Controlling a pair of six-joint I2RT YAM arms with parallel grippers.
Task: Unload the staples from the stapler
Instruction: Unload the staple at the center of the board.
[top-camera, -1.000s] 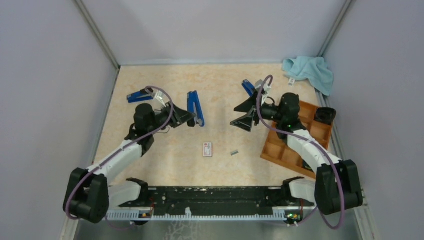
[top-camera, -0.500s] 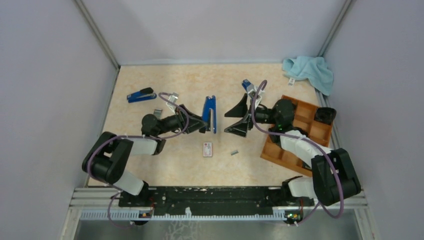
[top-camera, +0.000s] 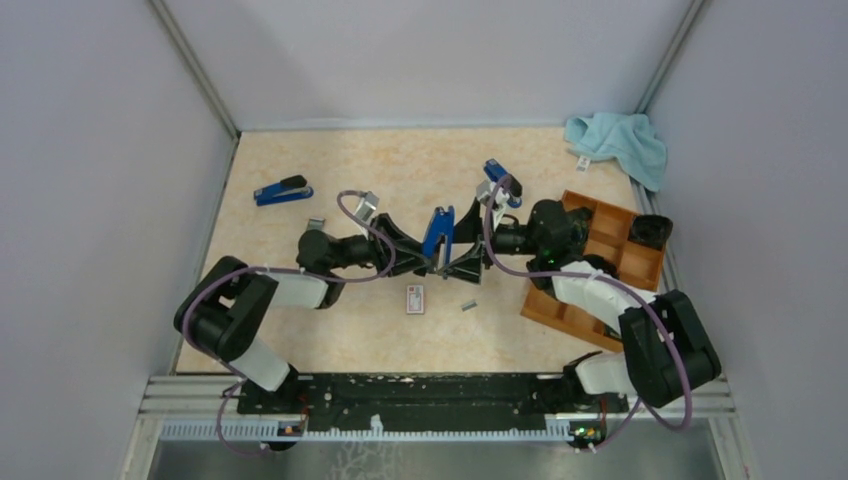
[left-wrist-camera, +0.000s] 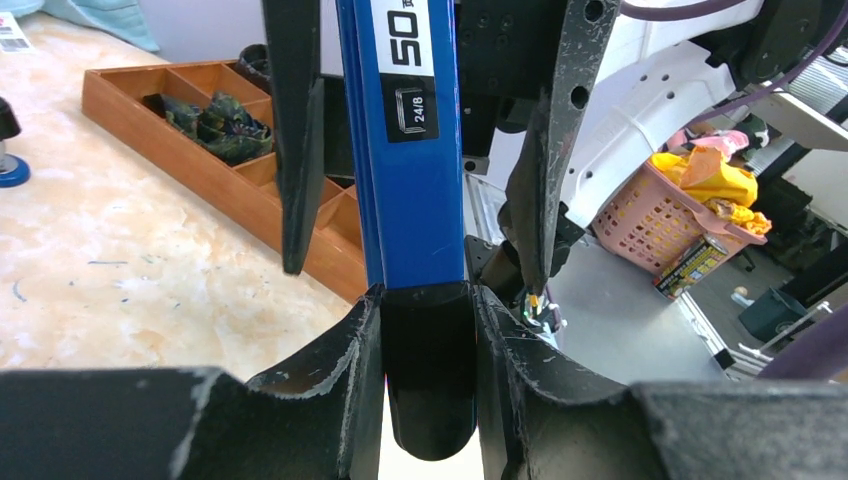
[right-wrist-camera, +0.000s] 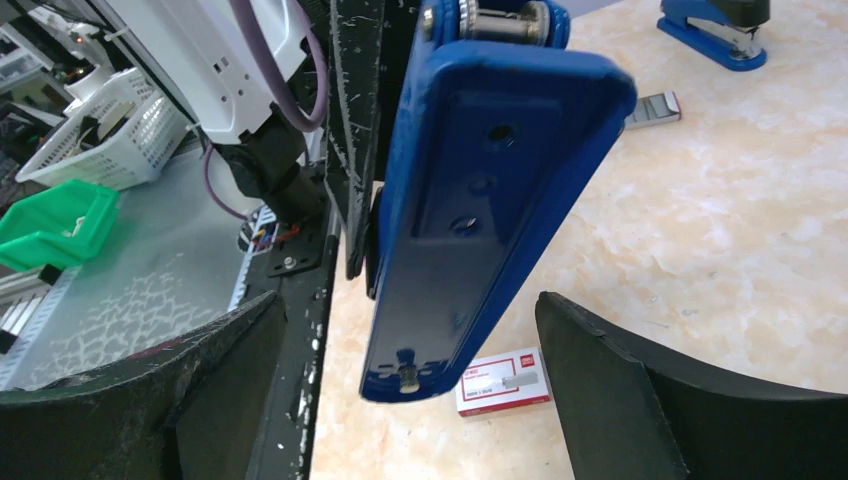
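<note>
Left gripper (left-wrist-camera: 428, 330) clamped on blue stapler (left-wrist-camera: 405, 150), at its black end. Right gripper (top-camera: 462, 248) fingers wide apart, flanking stapler's other end. Staples (top-camera: 467, 304) on table (top-camera: 340, 160) near right gripper.

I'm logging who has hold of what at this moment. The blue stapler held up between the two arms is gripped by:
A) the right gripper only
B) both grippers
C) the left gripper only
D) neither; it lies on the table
C: the left gripper is clamped on the black end of the blue stapler, while the fingers of the right gripper stand wide apart on either side of it, with gaps showing.
</note>
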